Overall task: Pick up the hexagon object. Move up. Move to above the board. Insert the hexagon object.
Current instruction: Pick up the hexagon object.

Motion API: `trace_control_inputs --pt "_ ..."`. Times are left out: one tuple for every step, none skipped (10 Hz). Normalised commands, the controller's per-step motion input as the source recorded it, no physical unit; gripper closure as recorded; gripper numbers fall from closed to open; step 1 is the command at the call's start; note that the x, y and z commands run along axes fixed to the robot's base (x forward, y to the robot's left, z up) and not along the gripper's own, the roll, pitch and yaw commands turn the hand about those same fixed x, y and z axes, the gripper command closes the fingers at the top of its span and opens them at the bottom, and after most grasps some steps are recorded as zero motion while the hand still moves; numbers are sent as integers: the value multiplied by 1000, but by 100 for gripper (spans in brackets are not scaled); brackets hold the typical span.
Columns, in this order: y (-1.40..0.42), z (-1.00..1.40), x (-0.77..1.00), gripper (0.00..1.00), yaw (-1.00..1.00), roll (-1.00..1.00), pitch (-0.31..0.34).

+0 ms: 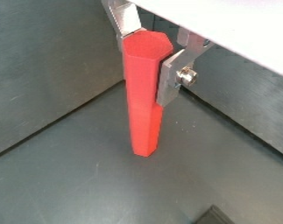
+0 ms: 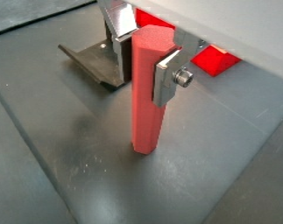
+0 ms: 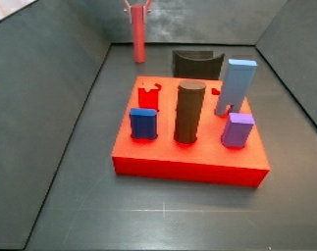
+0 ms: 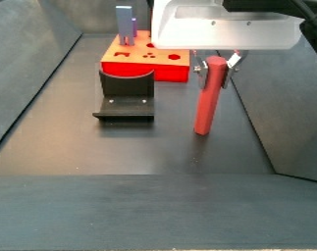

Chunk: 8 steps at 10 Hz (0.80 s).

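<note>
**Rod gripped near its top, ready to lift**

Gripper (image 2: 152,54) fingers clamp the rod's (image 2: 147,96) upper end, a silver plate pressed to each side. The rod stands upright, its foot apparently on the floor, well apart from the board (image 3: 189,155), beyond the dark curved block (image 4: 126,101). Gripping high probably leaves the lower length free to enter a hole.
</note>
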Motion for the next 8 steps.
trace_control_inputs --pt "0 0 0 100 0 0 0" --pt "0 0 0 100 0 0 0" --pt "0 0 0 100 0 0 0" --pt "0 0 0 100 0 0 0" --pt "0 0 0 100 0 0 0" --pt "0 0 0 100 0 0 0" --pt "0 0 0 100 0 0 0" --pt "0 0 0 100 0 0 0"
